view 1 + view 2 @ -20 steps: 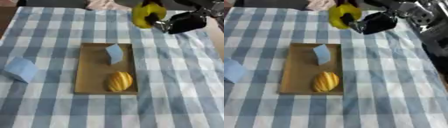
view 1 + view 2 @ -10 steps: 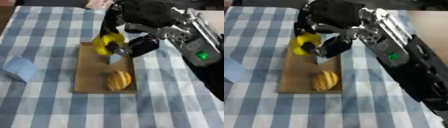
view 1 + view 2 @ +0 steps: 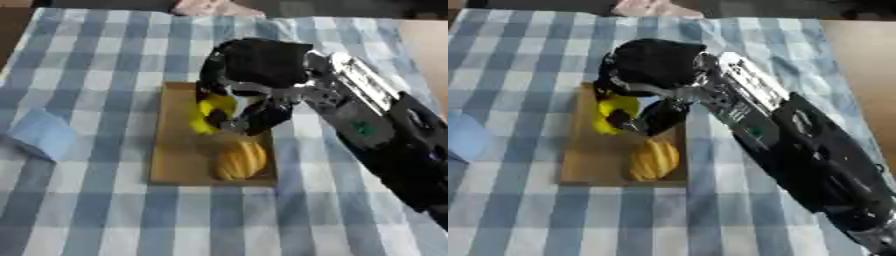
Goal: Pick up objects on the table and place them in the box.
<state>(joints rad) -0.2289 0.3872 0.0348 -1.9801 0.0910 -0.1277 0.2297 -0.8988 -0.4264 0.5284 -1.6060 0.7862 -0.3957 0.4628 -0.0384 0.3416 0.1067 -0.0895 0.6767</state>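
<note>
The right hand (image 3: 249,82) is reaching in from the right side and hanging over the far half of the box (image 3: 175,165), with its fingers curled around a yellow object (image 3: 213,112). That object is being lowered in the air above the box opening, near the left wall. 1 ridged yellow-orange object (image 3: 240,159) is lying in the near half of the box, just beside the hand. A light blue object (image 3: 44,136) is resting on the checked tablecloth (image 3: 105,65), well apart to the left of the box.
</note>
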